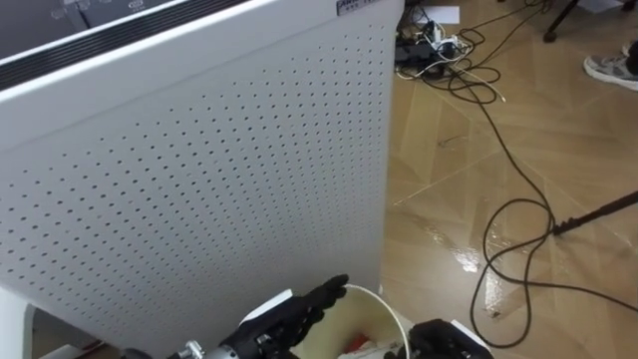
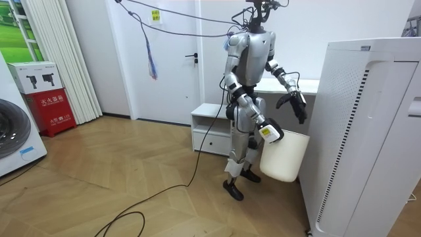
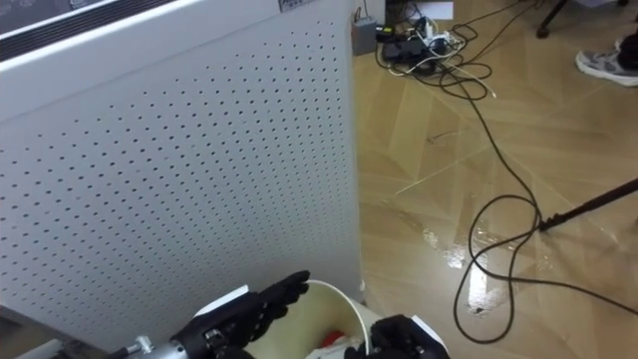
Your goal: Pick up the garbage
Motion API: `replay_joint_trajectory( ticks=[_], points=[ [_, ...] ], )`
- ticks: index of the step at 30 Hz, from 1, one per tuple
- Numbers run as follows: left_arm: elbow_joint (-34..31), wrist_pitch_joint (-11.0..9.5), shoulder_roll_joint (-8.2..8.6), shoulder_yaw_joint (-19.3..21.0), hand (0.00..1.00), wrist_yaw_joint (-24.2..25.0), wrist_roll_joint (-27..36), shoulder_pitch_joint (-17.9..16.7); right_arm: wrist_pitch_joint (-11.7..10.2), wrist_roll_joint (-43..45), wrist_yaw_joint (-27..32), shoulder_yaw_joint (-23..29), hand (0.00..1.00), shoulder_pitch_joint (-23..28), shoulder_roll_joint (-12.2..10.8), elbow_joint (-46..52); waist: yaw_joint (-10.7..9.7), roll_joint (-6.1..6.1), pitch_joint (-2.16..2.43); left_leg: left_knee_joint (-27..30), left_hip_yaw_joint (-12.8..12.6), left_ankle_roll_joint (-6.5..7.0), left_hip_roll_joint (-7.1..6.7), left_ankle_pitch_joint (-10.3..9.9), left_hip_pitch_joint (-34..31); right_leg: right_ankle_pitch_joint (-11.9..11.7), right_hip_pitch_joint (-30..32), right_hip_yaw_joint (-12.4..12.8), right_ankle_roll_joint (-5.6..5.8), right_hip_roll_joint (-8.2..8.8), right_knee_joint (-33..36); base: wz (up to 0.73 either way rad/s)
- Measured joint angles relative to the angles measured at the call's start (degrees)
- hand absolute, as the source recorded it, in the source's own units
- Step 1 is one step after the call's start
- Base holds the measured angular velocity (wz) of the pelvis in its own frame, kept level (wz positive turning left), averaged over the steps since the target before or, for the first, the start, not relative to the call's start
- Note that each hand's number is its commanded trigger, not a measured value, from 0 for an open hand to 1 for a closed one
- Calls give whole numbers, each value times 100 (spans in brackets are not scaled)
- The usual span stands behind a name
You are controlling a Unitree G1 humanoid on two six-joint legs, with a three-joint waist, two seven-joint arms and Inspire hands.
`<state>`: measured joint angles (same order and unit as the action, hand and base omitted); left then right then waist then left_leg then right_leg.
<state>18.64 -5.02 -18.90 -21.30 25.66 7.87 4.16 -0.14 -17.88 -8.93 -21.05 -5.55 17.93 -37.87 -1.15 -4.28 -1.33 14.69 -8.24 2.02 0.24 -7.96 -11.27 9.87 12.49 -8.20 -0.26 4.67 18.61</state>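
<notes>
White bin (image 1: 374, 311) in right hand (image 1: 449, 341); label (image 1: 359, 5) illegible

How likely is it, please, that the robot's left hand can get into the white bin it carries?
Probably yes: the left hand, fingers straight, hovers at the open rim of the white bin with nothing between them; the right hand grips the rim's other side.
</notes>
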Motion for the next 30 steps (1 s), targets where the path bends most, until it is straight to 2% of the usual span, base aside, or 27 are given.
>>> replay_joint_trajectory(
  ticks=[6,11,13,14,19,22,24,27,29,30],
  points=[
    [-16,-5,-46,289,0,-7,48,-224,0,-6,3,76,100,169,152,-10,0,39,19,-39,-39,0,0,0,67,0,-62,-29,0,-2,6,-1],
    [62,-7,-52,564,0,-111,58,-969,-64,-16,5,382,100,800,143,-216,9,182,87,-194,-59,-4,9,-2,453,3,-495,-60,1,-39,-282,2],
    [196,-62,-18,694,0,-250,58,-1222,-72,-35,3,561,100,989,133,-284,10,237,93,-262,-59,-11,4,-6,597,24,-590,-86,8,-50,-299,0],
    [470,-139,26,793,0,-349,67,-1310,-108,-101,9,697,100,1072,116,-396,10,256,90,-315,-59,-24,6,-15,689,29,-676,-101,13,-70,-332,5],
    [1517,-197,123,1256,0,-885,67,-1695,-115,-406,207,1074,100,1290,5,-894,22,349,96,-418,-35,-54,22,-44,987,31,-997,-130,14,-114,-461,1],
    [2400,-325,208,1432,0,-1140,332,-1747,-171,-702,270,1120,100,1336,-25,-1326,44,388,107,-463,-38,-60,9,-48,1079,23,-1110,-147,18,-134,-535,1],
    [2927,-331,268,1456,0,-1351,511,-1788,-176,-809,290,1121,100,1367,-86,-1581,52,400,121,-508,-18,-75,1,-58,1164,16,-1203,-143,16,-155,-612,0],
    [3572,-351,471,1659,0,-1571,762,-1790,-204,-941,334,1296,100,1442,-237,-1839,136,437,107,-543,-35,-94,9,-76,1221,8,-1277,-126,11,-185,-697,-1],
    [3930,-377,625,1827,0,-1685,1035,-1824,-287,-1167,307,1534,100,1494,-341,-2157,162,430,126,-605,14,-101,4,-81,1305,9,-1378,-135,9,-193,-779,5],
    [3996,-377,642,1832,0,-1717,1066,-1833,-295,-1188,275,1610,100,1484,-361,-2262,150,425,140,-610,22,-106,5,-84,1311,9,-1389,-138,9,-193,-793,6]
  ],
)
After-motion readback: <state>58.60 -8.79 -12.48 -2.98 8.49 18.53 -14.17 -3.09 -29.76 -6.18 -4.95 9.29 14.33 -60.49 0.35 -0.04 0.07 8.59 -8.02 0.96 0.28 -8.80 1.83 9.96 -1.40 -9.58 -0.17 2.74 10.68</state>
